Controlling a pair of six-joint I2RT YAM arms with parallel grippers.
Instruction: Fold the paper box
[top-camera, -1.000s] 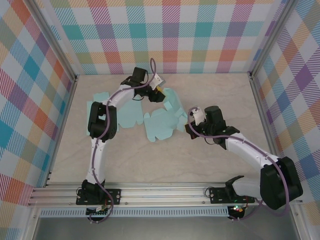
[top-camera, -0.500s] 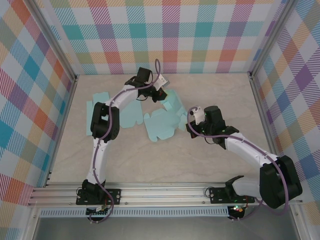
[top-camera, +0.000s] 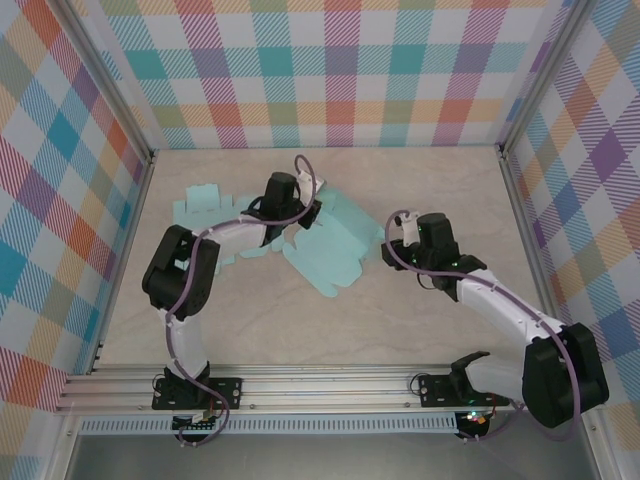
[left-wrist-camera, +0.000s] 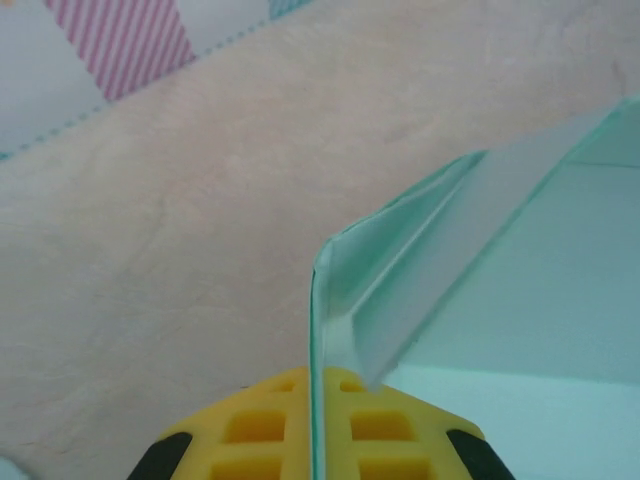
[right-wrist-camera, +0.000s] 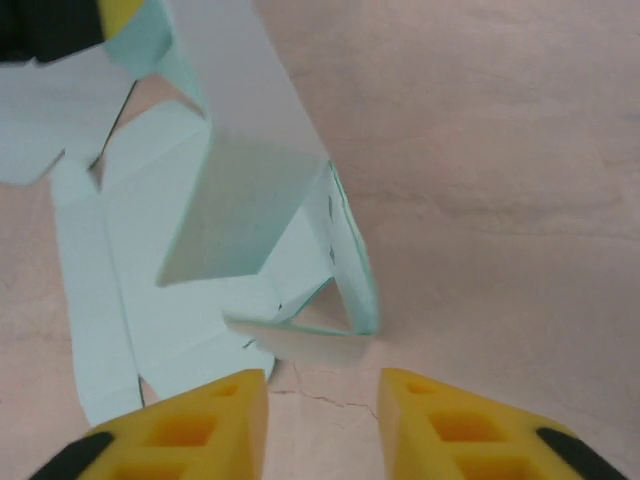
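Paper box (top-camera: 330, 255) lies partly folded on the tabletop (top-camera: 300, 330), one thin flap edge pinched between the closed left pincer (left-wrist-camera: 318, 425). Right pincer (right-wrist-camera: 322, 400) stands parted, holding nothing, with a raised flap just ahead of its tips.

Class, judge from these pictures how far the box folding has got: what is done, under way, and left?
Done: one panel of the paper box stands creased up. Under way: the left gripper pinches its edge; the right gripper is open beside it. Left: most flaps lie flat, unfolded.
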